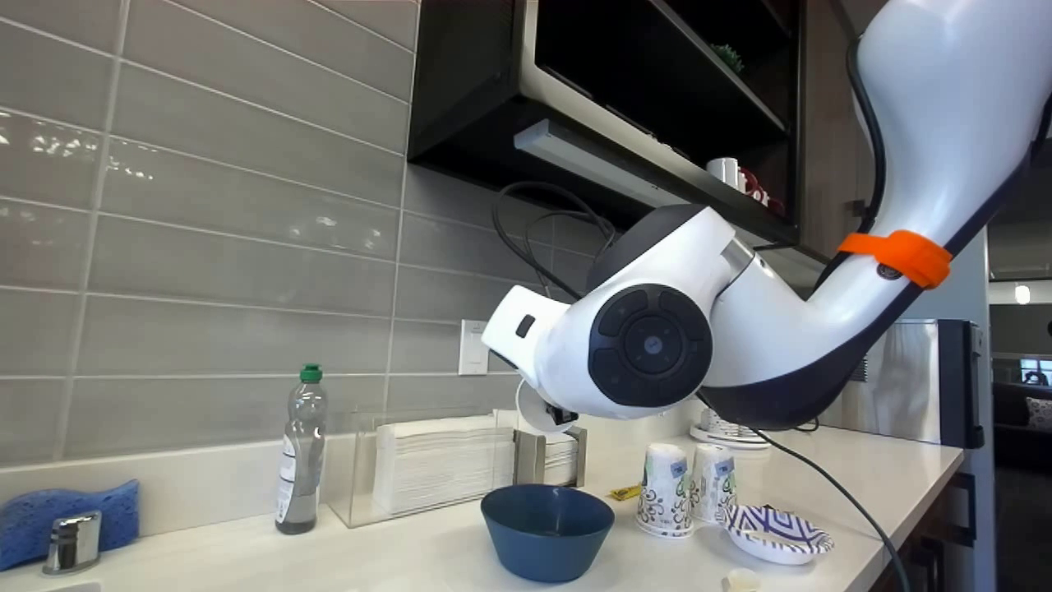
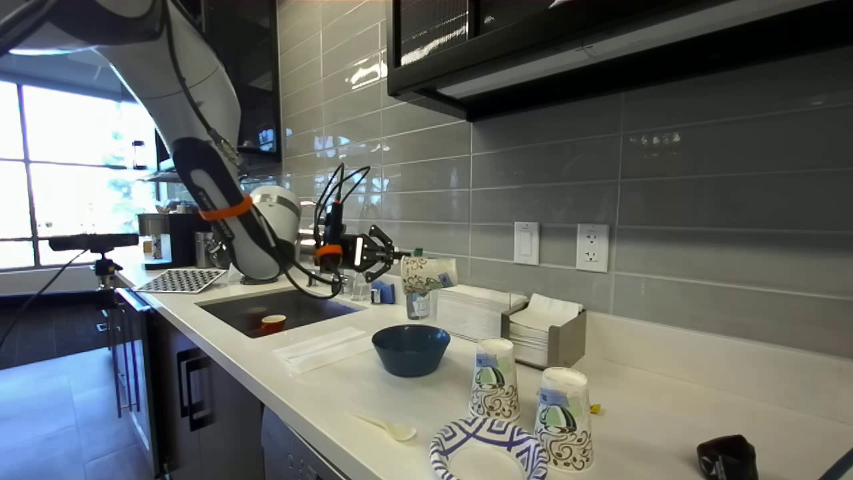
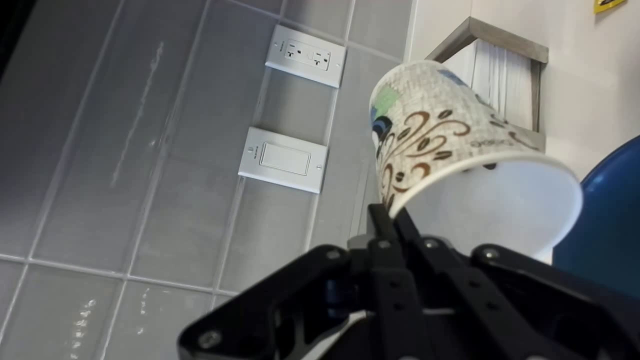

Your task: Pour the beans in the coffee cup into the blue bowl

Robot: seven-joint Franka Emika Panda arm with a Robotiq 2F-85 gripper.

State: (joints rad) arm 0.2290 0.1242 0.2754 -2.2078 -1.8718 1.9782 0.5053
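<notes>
White with brown swirls, the coffee cup [image 3: 425,125] is hanging on its side in midair, your gripper [image 3: 393,215] pinching its rim; you are holding it above the blue bowl [image 2: 411,353], which is resting on the white counter [image 2: 333,393].

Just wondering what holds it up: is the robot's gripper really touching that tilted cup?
Touching. The wrist view shows the gripper pinching the tilted cup at its rim, the cup's side caught between the fingers.

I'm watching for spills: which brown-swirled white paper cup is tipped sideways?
The brown-swirled cup held by the gripper; two others stand upside down on the white counter.
</notes>
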